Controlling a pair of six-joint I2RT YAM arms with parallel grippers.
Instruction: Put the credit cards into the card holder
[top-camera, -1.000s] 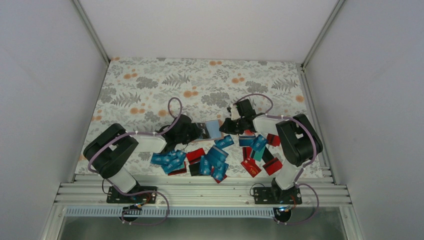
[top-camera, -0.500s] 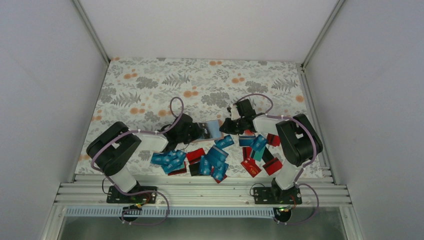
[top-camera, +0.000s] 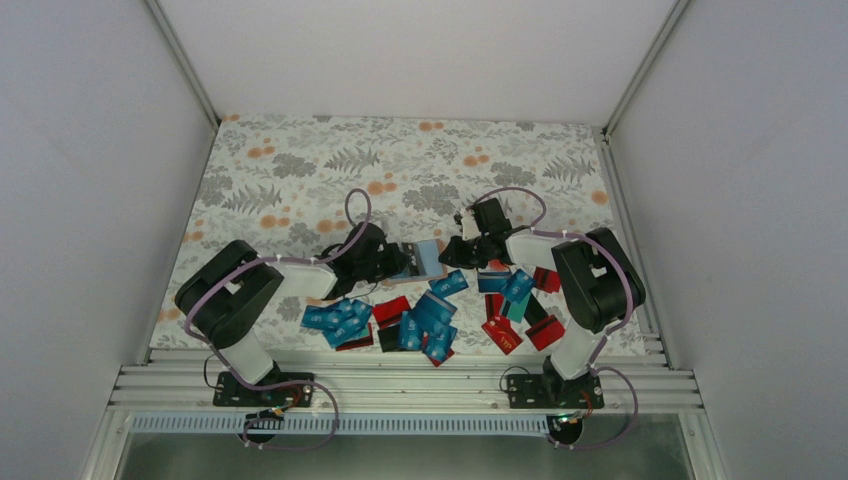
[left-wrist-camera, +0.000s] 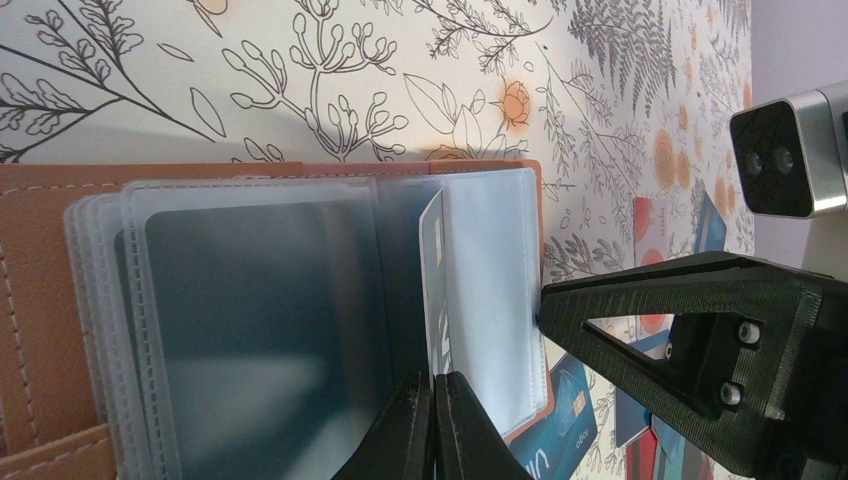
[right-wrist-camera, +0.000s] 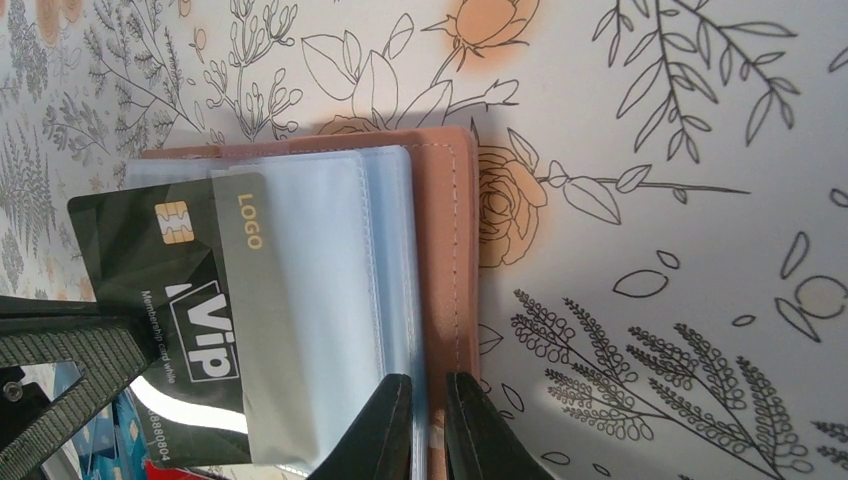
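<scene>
Because the card holder (right-wrist-camera: 455, 240) lies open and flat on the flowered table cloth (right-wrist-camera: 650, 120), about in the middle of the table between the two arms, its clear plastic sleeves (right-wrist-camera: 320, 300) face up and a card can slide in from the side. One black VIP card (right-wrist-camera: 150, 270) is partly inside a sleeve. The half with the word LOGO shows grey through the plastic, and the half with the chip is outside.

The left gripper (left-wrist-camera: 433, 405) has its fingers pressed together on the outer end of this card, I think so that it can push the card sideways into the pocket. The right gripper (right-wrist-camera: 428, 410) pinches the opposite side of the holder, its fingers closed on the edge where the sleeve pages meet the tan leather border. Whether the leather itself is in the pinch I cannot tell. In my judgement this grip is there to hold the holder against the push, because otherwise such a light pouch would slide over the cloth. The two grippers stand face to face with the holder between them, near but not touching.

The other credit cards (top-camera: 420, 315) lie in a loose heap nearer to the arm bases, blue, teal, red and black, some overlapping. Many of them wait, so the task looks far from finished.
</scene>
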